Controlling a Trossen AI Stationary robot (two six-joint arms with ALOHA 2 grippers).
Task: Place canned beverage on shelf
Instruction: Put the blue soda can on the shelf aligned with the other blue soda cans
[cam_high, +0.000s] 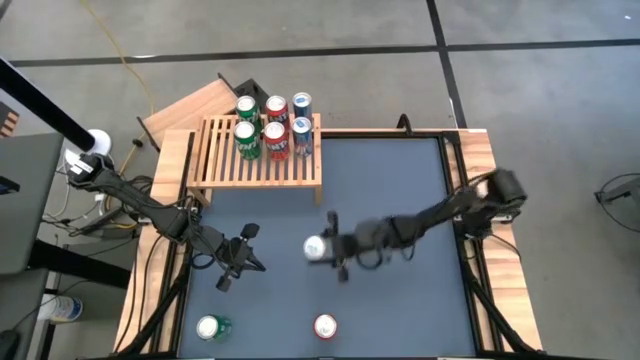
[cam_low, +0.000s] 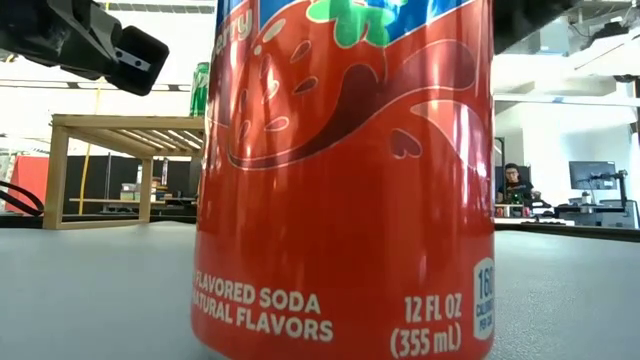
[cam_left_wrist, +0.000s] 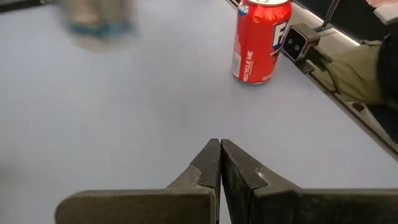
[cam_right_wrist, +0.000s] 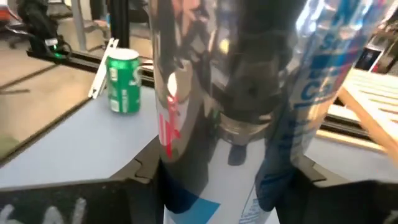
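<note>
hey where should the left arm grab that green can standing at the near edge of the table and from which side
Grip the green can around the middle of its round side wall, coming in level from the left gripper's side. It stands upright with bare table around it, and the red can stands well apart, so nothing blocks the fingers.

red can (cam_high: 325, 326) | green can (cam_high: 212, 327) | silver/blue can (cam_high: 316, 248) | light-wood shelf (cam_high: 262, 165) | grey table (cam_high: 400, 190)
</note>
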